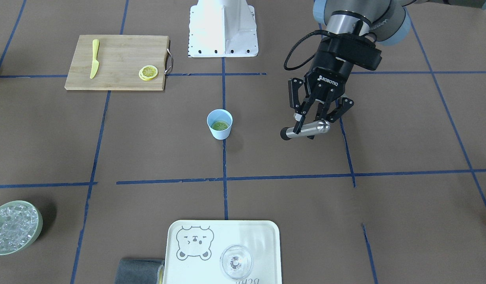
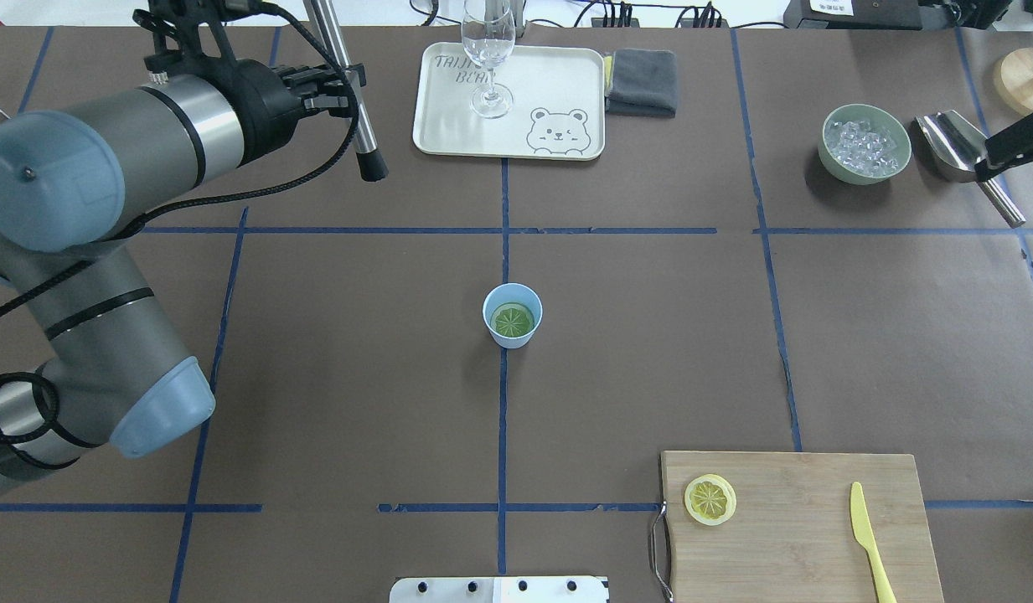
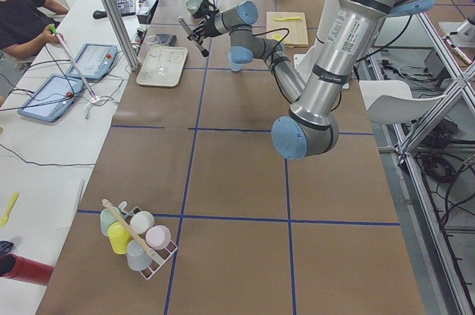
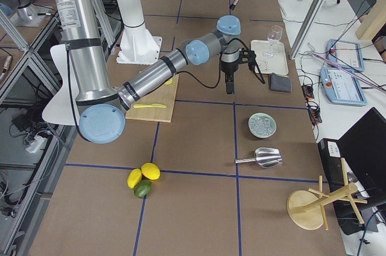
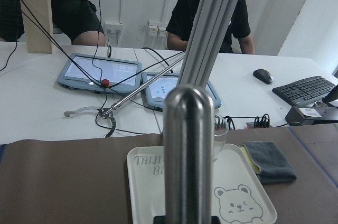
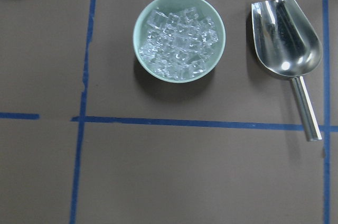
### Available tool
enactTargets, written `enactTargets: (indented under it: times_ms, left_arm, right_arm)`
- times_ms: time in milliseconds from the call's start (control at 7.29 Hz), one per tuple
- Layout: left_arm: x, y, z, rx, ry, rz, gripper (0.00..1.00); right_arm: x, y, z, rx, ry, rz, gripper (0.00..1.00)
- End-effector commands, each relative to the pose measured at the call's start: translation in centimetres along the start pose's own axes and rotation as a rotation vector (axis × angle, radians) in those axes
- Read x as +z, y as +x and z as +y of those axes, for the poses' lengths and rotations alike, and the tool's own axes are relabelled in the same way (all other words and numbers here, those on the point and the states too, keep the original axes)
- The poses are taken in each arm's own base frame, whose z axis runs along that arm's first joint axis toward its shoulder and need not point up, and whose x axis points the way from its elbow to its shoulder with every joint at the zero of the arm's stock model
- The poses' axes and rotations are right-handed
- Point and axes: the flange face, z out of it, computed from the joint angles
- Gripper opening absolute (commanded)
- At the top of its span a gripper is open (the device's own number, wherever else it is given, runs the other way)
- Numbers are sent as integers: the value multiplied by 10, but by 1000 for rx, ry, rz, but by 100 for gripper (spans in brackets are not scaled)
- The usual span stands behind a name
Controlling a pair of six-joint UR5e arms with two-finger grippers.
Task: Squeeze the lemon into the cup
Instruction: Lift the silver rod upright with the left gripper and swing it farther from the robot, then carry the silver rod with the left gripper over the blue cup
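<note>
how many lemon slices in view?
2. One lemon slice lies inside the cup; the other sits on the cutting board, near its handle end. More could hide underneath either.

This is a robotics lab, plain enough. Two grey industrial arms (image 3: 338,55) rise beside a white pedestal (image 1: 223,29) at a worktop (image 2: 650,335) papered brown and gridded with blue tape (image 2: 503,435). Aluminium posts (image 3: 111,10) frame it. Operators (image 5: 178,26) sit at a white desk alongside, with cabled control tablets (image 5: 100,73), a keyboard (image 5: 306,89) and a mouse (image 5: 262,75).
</note>
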Motion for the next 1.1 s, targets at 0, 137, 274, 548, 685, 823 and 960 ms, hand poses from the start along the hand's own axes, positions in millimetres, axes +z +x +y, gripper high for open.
enactTargets:
  times_ms: [0,137,274,548,685,823,960]
  left_arm:
    - [-7,41,0,36,38,81,0]
    - [-11,56,18,56,89,104,0]
    - [-8,68,41,107,110,78,0]
    - [-16,95,76,169,153,54,0]
    - [-18,107,102,162,171,41,0]
    - [-18,115,121,171,177,31,0]
    - [-22,124,135,192,179,67,0]
  right_arm:
    - [2,112,0,-103,-23,-8,100]
    - [9,146,10,-110,-41,-9,100]
    - [19,161,21,-118,-63,-37,100]
    - [24,192,32,-62,-73,-41,100]
    - [26,203,34,-68,-77,-45,100]
    - [28,208,35,-70,-81,-43,100]
    - [27,207,33,-79,-77,-42,100]
